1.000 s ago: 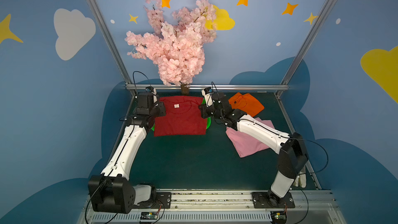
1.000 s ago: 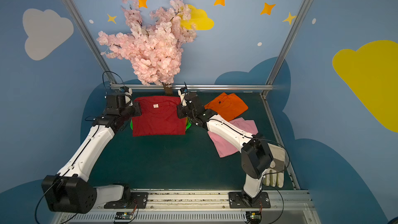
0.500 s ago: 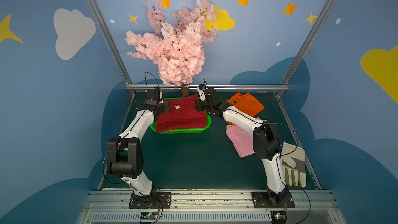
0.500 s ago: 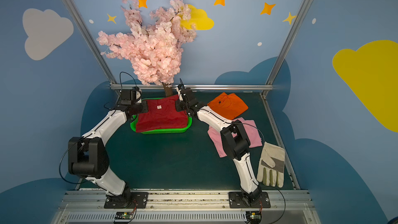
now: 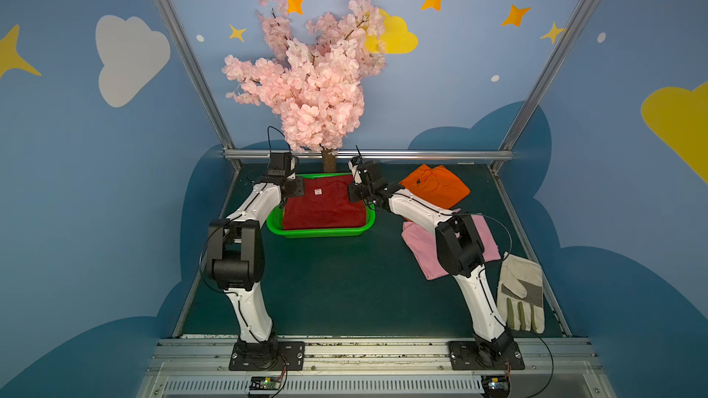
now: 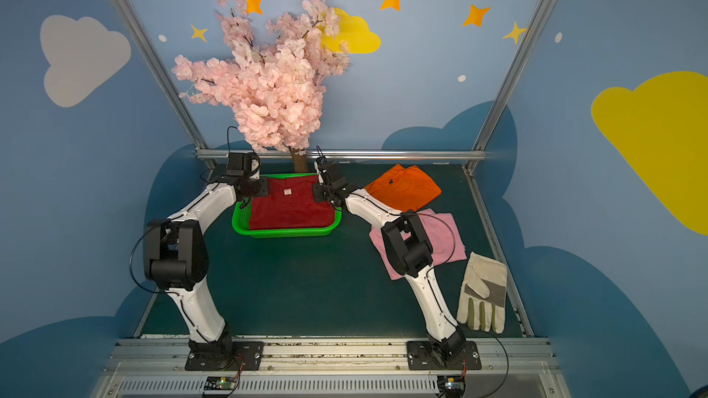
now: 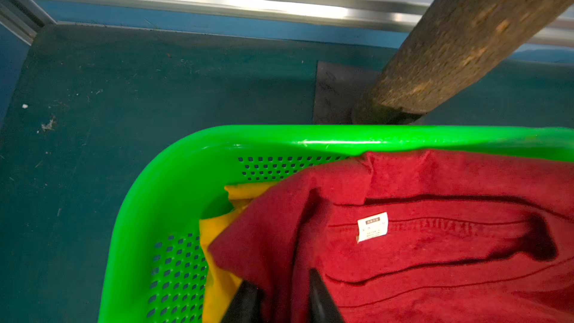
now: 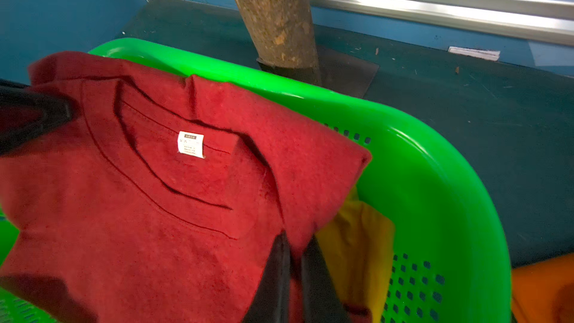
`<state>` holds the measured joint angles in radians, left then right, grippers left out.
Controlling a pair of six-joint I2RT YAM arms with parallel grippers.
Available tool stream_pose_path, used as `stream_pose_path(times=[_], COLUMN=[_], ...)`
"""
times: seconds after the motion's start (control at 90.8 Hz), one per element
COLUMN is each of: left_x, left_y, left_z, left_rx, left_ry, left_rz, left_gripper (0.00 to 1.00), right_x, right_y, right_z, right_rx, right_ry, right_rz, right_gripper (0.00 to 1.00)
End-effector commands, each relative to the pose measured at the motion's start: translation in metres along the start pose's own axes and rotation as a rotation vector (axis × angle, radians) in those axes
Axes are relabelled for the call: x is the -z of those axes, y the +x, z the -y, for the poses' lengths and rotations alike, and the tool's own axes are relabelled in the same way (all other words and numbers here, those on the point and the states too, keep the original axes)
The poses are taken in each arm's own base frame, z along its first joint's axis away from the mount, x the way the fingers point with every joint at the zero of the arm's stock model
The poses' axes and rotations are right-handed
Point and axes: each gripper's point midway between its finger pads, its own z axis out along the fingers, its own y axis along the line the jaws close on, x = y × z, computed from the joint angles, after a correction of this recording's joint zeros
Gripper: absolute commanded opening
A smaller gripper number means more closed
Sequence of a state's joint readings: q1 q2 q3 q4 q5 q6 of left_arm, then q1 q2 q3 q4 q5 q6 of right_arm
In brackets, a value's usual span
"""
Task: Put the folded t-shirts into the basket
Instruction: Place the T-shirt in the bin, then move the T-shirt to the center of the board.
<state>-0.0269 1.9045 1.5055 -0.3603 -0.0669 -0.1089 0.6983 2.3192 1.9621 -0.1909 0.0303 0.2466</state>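
The green basket (image 5: pixel 322 232) (image 6: pixel 285 232) stands at the back, near the tree. A dark red t-shirt (image 5: pixel 323 208) (image 6: pixel 291 206) lies in it on top of a mustard yellow one (image 7: pixel 217 274) (image 8: pixel 363 243). My left gripper (image 7: pixel 284 284) is at the red shirt's far left corner, fingers apart with a loose fold of red cloth between them. At the far right corner my right gripper (image 8: pixel 293 243) is shut on the red cloth. An orange t-shirt (image 5: pixel 435 185) (image 6: pixel 404 185) and a pink t-shirt (image 5: pixel 419 246) (image 6: pixel 446 235) lie on the mat to the right.
A blossom tree's trunk (image 5: pixel 328 160) (image 7: pixel 450 57) rises right behind the basket's far rim (image 7: pixel 174 163), with the metal rail (image 5: pixel 383 154) behind it. A white-and-grey work glove (image 5: pixel 521 292) (image 6: pixel 482 292) lies at the mat's right front. My right arm reaches over the pink shirt.
Both arms have carried the spread red shirt back and down into the basket. The left gripper's fingers have parted; the right gripper still pinches its corner.
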Motion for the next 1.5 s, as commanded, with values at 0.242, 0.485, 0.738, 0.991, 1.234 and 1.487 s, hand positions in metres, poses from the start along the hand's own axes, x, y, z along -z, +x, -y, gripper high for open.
stream_pose_path(times=[0.242, 0.485, 0.738, 0.991, 1.234, 1.487], left_x=[0.051, 0.112, 0.160, 0.175, 0.179, 0.175], left_y=[-0.014, 0.005, 0.058, 0.123, 0.165, 0.197], left_z=[-0.004, 0.048, 0.118, 0.161, 0.174, 0.177], left_rx=[0.027, 0.062, -0.004, -0.097, -0.151, -0.160], left_ry=[-0.023, 0.211, 0.418, 0.520, 0.547, 0.567], left_rz=[0.042, 0.163, 0.211, 0.146, 0.078, 0.015], left_gripper=[0.66, 0.74, 0.80, 0.80, 0.79, 0.79], right_x=[0.057, 0.140, 0.201, 0.215, 0.199, 0.194], right_y=[-0.034, 0.002, 0.112, 0.195, 0.252, 0.279], right_z=[0.016, 0.053, 0.101, 0.127, 0.128, 0.114], right_rx=[0.031, 0.003, -0.078, -0.106, -0.171, -0.225], right_ry=[0.007, 0.105, 0.271, 0.349, 0.317, 0.251], right_rz=[0.006, -0.119, -0.301, -0.463, -0.608, -0.672], right_gripper=[0.43, 0.61, 0.71, 0.73, 0.60, 0.27])
